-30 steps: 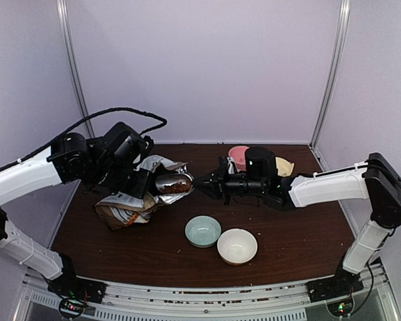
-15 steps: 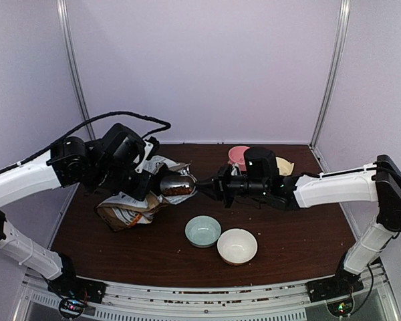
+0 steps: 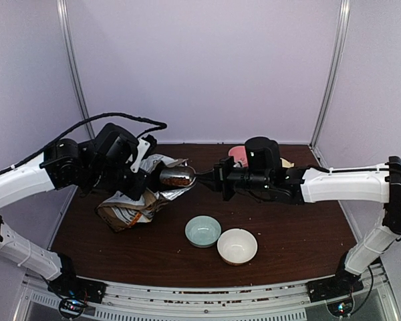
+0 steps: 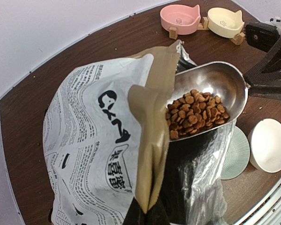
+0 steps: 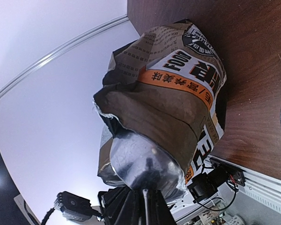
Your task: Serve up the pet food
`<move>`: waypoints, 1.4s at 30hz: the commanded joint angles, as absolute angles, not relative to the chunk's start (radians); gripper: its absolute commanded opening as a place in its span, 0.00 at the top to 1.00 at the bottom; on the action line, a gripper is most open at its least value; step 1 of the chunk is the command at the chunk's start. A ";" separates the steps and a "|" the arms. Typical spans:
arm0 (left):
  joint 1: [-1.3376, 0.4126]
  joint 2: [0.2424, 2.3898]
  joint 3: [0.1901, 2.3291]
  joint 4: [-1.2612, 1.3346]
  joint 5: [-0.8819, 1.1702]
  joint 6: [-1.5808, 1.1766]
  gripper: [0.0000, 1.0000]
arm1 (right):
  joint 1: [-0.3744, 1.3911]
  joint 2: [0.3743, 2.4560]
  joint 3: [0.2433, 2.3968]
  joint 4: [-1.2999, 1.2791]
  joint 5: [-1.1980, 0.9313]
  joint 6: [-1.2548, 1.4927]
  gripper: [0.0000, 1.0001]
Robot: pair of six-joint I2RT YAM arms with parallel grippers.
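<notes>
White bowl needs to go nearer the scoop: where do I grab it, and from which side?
Pinch the white bowl by its rim from straight above, one finger inside, one outside: it sits upright, open and empty. Take the right-hand rim, because the green bowl sits close on its left.

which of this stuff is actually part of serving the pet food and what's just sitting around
Job: kibble; scoop carrying it; open bag; green bowl and white bowl near the front, one of which probably gets filled.

Idle, it seems: pink bowl; yellow bowl, both at the back.
</notes>
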State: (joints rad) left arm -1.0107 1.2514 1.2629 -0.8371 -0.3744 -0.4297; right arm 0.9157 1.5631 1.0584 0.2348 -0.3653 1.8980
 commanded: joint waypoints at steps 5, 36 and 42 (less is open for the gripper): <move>-1.014 1.205 1.298 -0.667 -0.384 -0.374 1.00 | 0.974 1.576 1.108 0.283 -0.330 2.091 1.00; -0.950 1.276 1.453 -0.466 -0.220 -0.356 1.00 | 0.993 1.705 1.919 -0.899 0.136 0.929 1.00; -0.892 1.259 1.413 -0.525 -0.222 -0.421 1.00 | 0.986 1.667 2.007 -0.917 0.063 0.885 1.00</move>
